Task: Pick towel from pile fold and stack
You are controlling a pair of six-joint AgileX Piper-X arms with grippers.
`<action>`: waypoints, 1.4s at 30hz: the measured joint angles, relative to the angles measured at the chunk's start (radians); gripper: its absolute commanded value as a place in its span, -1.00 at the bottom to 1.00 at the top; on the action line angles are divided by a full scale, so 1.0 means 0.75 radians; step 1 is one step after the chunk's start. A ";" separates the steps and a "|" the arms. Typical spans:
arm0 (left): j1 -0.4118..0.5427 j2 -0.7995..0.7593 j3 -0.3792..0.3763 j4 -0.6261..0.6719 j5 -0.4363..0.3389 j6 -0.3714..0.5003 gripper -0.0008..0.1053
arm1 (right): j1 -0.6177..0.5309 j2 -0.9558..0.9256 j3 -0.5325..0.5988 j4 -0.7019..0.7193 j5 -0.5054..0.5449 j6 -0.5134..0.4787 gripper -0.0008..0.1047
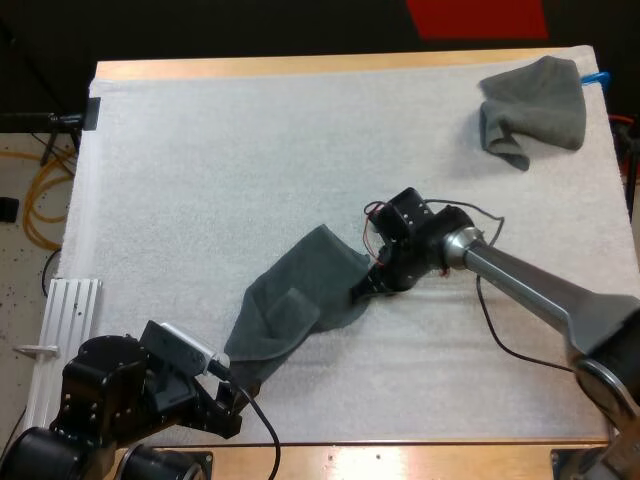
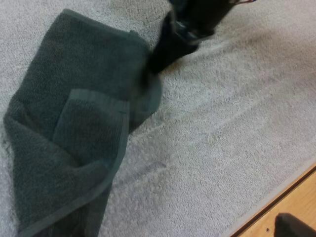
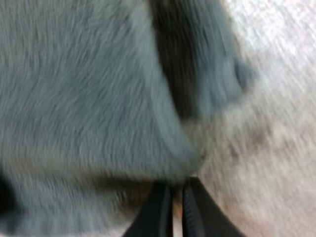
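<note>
the dark grey-green terry towel (image 1: 300,300) lies half-spread and slanted on the white fleecy mat (image 1: 250,150), near the middle and toward the near side, with one corner flopped back over itself. my right gripper (image 1: 360,291) is down at its right-hand hem. from that wrist the two black fingers (image 3: 155,212) are drawn almost together right where the hem meets them, so i judge i have a thin pinch of cloth there, though the hold looks shallow. my left gripper (image 1: 231,399) sits at the towel's near left end, close to the mat's near border; it is open and empty. the crumpled grey-green towel (image 1: 535,105) is well apart at the far right corner of the mat.

the step in hand, as i read it, is laying this one out flat before folding. to do that well i would want a deeper bite on the hem before pulling, since a pinch at the very edge may slip. then i would draw away from the left end, low over the mat, so the cloth goes taut and the flopped corner rolls open rather than bunching. the left should take the opposite corner, not the doubled layer, or the fold may come out crooked. this towel is not yet folded, so i judge the task is early.
</note>
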 measured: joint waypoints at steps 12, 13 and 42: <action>0.000 0.093 0.000 0.000 0.000 0.223 0.36 | 0.000 -0.322 0.095 0.254 0.159 -0.092 -0.99; 0.000 0.115 0.000 0.000 0.000 0.235 0.36 | 0.000 -0.320 0.113 0.192 0.159 -0.067 -0.99; 0.000 0.203 0.000 0.000 0.040 0.259 0.36 | 0.000 -0.025 0.133 -0.249 0.026 -0.212 -0.19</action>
